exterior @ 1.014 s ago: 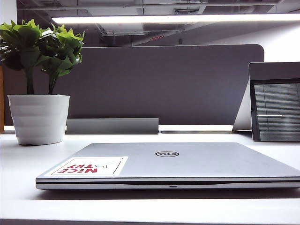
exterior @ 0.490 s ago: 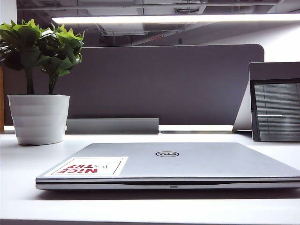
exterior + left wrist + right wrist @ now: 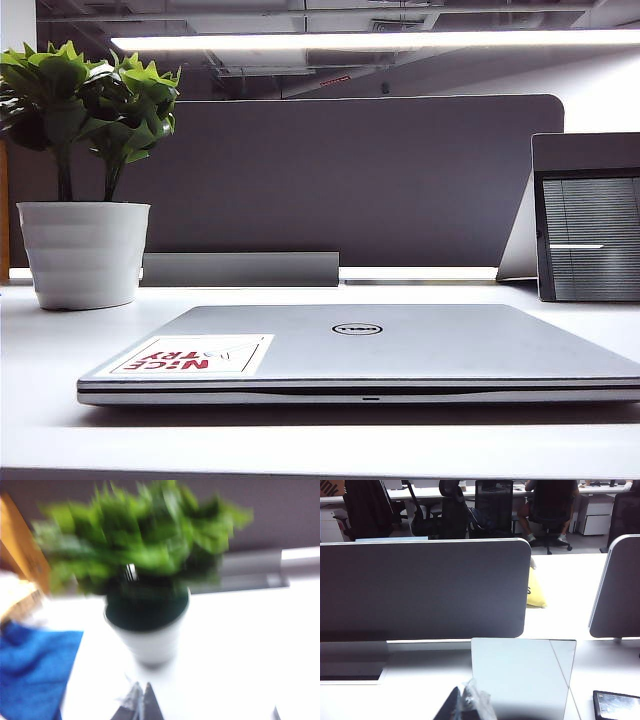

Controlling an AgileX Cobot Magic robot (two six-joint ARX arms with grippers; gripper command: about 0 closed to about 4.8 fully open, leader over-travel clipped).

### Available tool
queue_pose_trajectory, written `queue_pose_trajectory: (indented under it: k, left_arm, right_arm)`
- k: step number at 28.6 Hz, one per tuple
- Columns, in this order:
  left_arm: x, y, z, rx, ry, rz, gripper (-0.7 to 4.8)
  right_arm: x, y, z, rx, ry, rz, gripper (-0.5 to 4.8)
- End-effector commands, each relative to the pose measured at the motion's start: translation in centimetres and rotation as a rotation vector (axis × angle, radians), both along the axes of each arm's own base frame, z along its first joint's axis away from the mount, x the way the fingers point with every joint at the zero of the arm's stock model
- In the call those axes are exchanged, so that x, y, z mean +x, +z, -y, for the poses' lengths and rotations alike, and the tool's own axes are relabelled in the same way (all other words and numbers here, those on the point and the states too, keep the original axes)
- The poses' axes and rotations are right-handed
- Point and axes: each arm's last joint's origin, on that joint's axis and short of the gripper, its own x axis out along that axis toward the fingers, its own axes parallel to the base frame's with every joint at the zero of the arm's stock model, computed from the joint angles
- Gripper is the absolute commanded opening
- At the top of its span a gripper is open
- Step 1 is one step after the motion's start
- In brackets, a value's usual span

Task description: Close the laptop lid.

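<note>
A white desk (image 3: 40, 350) runs up to a dark grey divider panel (image 3: 350, 180) with rounded top corners. Overhead, a long strip light (image 3: 380, 40) glows under an exposed dark ceiling with ducts. Seen from the right wrist, an office lies beyond the divider: black mesh chairs (image 3: 492, 507) at white desks (image 3: 600, 489) on a grey floor, and a second rounded panel (image 3: 617, 587) stands alongside.

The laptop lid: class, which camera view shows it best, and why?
The exterior view: the laptop lid lies shut, with logo and sticker visible. The left wrist view shows a blurred potted plant, the right wrist view a grey divider; neither shows the lid.
</note>
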Motion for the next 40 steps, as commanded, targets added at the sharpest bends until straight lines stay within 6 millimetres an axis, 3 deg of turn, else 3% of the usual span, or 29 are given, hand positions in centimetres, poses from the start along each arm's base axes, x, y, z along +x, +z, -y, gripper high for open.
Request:
queue_pose_trajectory:
  k: [1,2,6,11,27,40]
  left_arm:
    - [-0.7,-4.8,-0.1,-0.074,0.011,0.150,-0.05]
    - [-1.1,-6.9,-0.1,-0.113,0.013,0.210,-0.05]
    - [-2.5,-11.6,0.0,-0.203,-0.045,0.321,-0.05]
    - [-3.7,-14.7,-0.1,-0.239,-0.040,0.313,-0.05]
    - [-6.0,-19.9,-0.7,-0.263,-0.008,0.311,-0.05]
    - [-7.0,-20.2,-1.1,-0.256,0.026,0.302,-0.05]
  right_arm:
    - [-0.1,0.3,0.0,0.005,0.000,0.019,-0.05]
    - [-0.1,0.3,0.0,0.005,0.000,0.019,-0.04]
    - [-0.1,0.3,0.0,0.005,0.000,0.018,-0.04]
    - [-0.1,0.3,0.0,0.005,0.000,0.018,-0.04]
    - [-0.1,0.3,0.0,0.005,0.000,0.018,-0.04]
    - [-0.1,0.3,0.0,0.005,0.000,0.019,-0.04]
